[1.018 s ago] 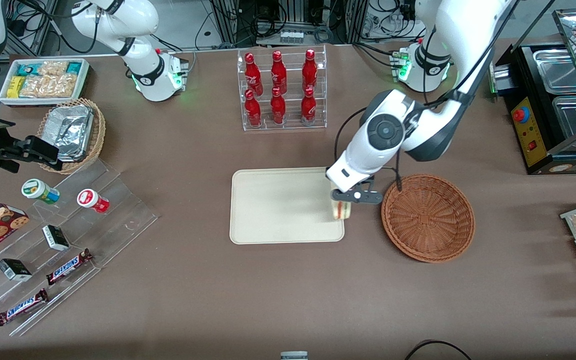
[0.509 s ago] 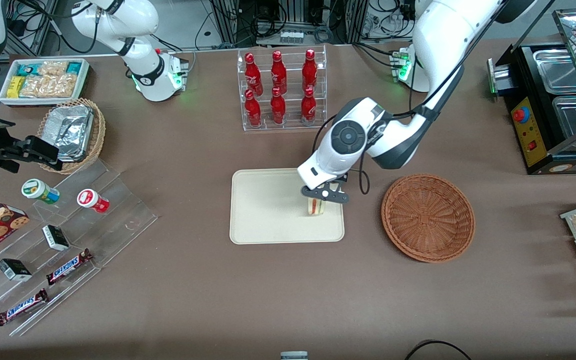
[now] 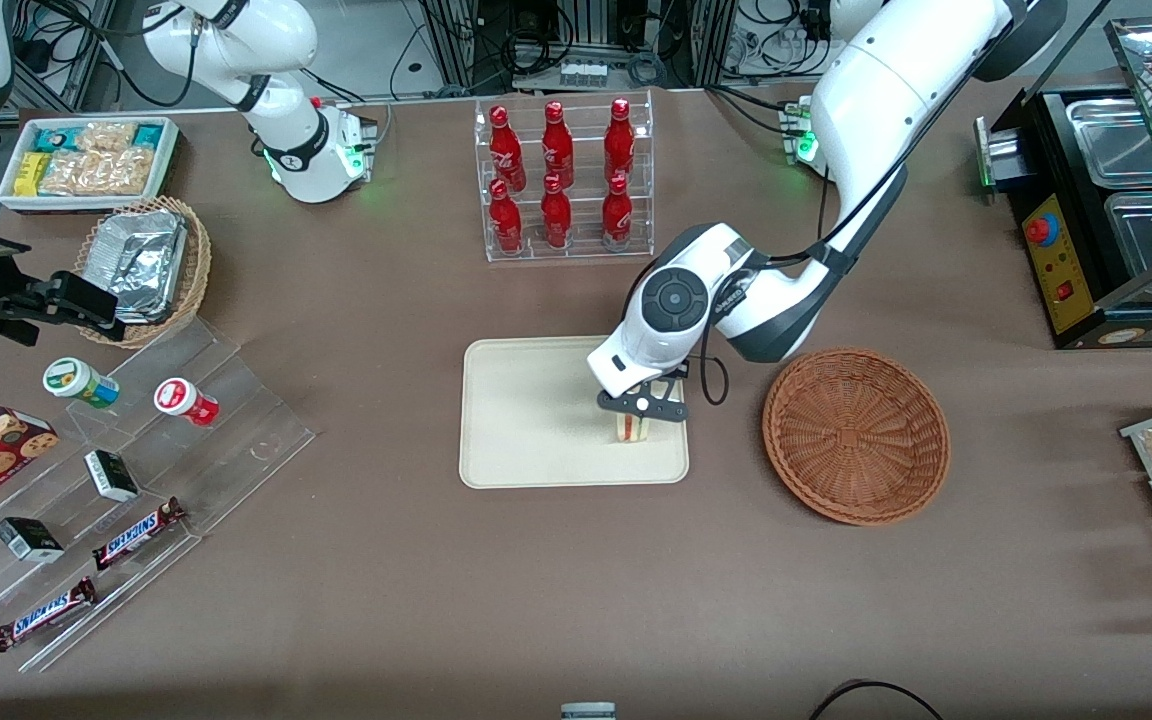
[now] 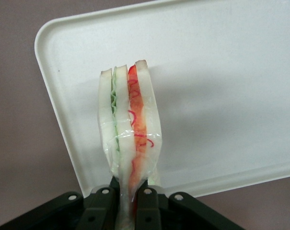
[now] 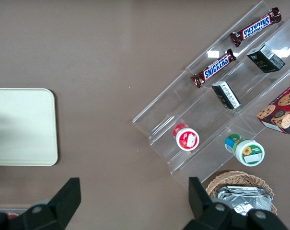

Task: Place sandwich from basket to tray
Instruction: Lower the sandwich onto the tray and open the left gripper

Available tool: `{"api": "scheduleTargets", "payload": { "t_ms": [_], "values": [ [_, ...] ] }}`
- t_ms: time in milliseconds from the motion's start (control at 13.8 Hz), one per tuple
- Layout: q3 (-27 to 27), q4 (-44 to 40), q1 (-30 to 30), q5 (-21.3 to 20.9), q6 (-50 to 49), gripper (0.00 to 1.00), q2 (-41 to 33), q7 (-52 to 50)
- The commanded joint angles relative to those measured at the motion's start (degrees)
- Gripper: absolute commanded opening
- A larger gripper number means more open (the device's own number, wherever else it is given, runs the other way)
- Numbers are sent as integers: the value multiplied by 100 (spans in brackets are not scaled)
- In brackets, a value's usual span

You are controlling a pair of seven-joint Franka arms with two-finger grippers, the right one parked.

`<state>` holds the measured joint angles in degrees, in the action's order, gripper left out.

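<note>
Pincer clamps the film-wrapped, layered sandwich wedge over the smooth cream tray, beside the ribbed wicker basket.

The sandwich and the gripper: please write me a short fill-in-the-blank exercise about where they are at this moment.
1. The gripper is shut on the ____.
2. The sandwich is held above the cream ____.
3. The brown wicker basket beside the tray is now ____.
4. The sandwich filling shows a red layer and a ____ layer.

Missing words: sandwich; tray; empty; green
</note>
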<state>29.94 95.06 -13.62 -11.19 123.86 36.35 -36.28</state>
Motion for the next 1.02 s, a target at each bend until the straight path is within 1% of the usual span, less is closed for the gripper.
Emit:
{"api": "scheduleTargets", "payload": {
  "t_ms": [0,582,945],
  "values": [
    [-15,-312,-123,-120,-38,0,214,-213],
    [-32,-312,-202,-164,410,0,486,-195],
    [-33,-417,-202,-331,419,0,653,-274]
  ]
}}
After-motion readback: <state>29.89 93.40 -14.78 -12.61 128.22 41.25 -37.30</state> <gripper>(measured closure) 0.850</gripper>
